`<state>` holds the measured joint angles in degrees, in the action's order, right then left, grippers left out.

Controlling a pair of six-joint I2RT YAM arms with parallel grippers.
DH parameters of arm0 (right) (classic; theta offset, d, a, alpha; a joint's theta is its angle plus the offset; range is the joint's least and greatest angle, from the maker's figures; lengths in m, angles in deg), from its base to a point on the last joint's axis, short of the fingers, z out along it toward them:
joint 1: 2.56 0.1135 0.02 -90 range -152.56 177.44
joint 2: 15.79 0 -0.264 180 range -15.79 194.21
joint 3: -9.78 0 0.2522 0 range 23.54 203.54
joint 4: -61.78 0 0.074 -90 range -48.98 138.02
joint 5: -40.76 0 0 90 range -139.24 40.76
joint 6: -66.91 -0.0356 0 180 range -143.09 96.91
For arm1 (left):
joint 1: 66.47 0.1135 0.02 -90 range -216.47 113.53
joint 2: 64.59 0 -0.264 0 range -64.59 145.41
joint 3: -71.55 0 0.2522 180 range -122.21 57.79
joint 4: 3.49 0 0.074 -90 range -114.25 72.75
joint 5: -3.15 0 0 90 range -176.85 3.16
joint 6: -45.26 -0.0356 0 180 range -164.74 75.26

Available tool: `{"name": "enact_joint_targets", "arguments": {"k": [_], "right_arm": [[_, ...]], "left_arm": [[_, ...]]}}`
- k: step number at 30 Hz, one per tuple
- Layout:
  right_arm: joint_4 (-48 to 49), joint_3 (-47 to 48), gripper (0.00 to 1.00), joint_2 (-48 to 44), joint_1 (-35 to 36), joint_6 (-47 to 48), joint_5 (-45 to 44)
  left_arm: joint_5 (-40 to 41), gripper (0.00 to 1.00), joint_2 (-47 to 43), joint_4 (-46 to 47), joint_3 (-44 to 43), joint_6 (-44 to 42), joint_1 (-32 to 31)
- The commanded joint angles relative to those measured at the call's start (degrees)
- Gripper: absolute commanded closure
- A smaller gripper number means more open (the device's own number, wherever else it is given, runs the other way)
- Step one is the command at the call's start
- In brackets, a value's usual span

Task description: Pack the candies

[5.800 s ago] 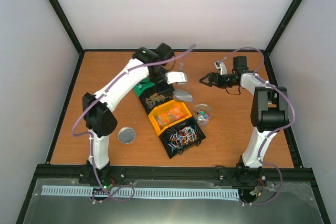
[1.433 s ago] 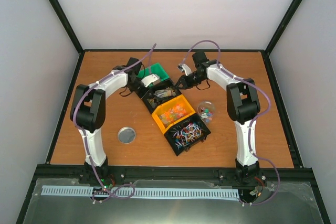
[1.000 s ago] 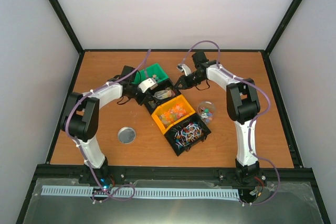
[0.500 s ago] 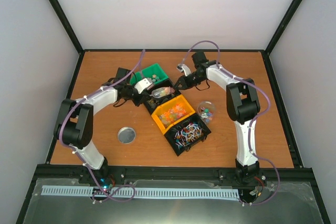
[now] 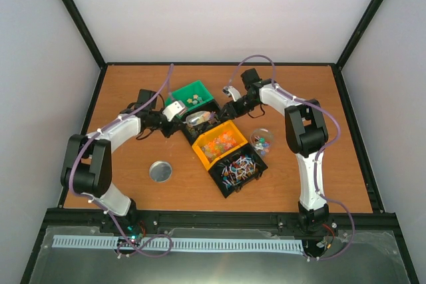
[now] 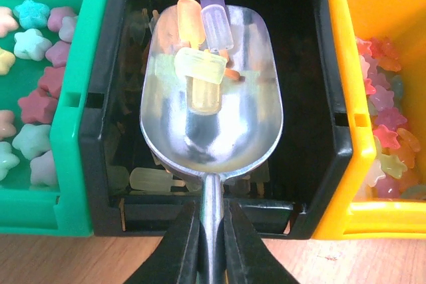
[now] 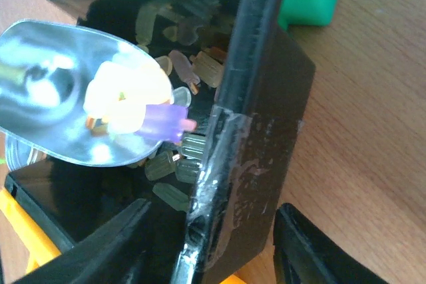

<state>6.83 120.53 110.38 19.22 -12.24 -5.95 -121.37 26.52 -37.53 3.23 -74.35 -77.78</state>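
Left wrist view: left claw [image 6: 212, 234] clamped on the scoop [image 6: 219, 144] handle. The scoop's bowl sits over the black bin [image 6: 319, 98] and carries several candies [image 6: 200, 71]. Green bin [image 6: 73, 151] and yellow bin [image 6: 333, 64] press against either side of the black one.

Right wrist view alone shows the right claw [image 7: 210, 244], jaws apart, straddling one wall of the black bin.

Top view adds open counter [image 5: 186, 194] all round, with the round lid [image 5: 160, 171] well apart.

Scoop [image 6: 212, 118] filling the black bin [image 6: 313, 184] ahead of the left gripper [image 6: 212, 221], green bin [image 6: 73, 164] and yellow bin [image 6: 336, 44] flanking (tight either side), bin wall between the right gripper [image 7: 213, 214] fingers, bare surface [image 7: 373, 98] beside it.
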Motion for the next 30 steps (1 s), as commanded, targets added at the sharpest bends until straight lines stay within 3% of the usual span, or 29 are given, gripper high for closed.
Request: {"name": "enact_joint_targets", "arguments": {"k": [1,12,22,30], "right_arm": [[-2.2,-0.2,0.45,0.4,-0.2,2.0,0.3],[1.1,0.9,0.22,-2.9,-2.2,1.5,6.8],[2.0,-3.2,0.19,-7.7,-4.4,6.4,9.7],[6.7,-9.9,0.17,-12.4,-10.1,3.2,12.0]], "left_arm": [[-3.3,0.99,-3.4,1.0,-0.1,-2.2,0.7],[-7.2,0.99,-6.1,-1.6,-3.1,-2.0,0.8],[-10.2,0.99,-7.9,-3.3,-8.1,0.4,0.4],[-11.5,0.99,-8.6,-5.3,-11.2,-0.8,-2.2]]}}
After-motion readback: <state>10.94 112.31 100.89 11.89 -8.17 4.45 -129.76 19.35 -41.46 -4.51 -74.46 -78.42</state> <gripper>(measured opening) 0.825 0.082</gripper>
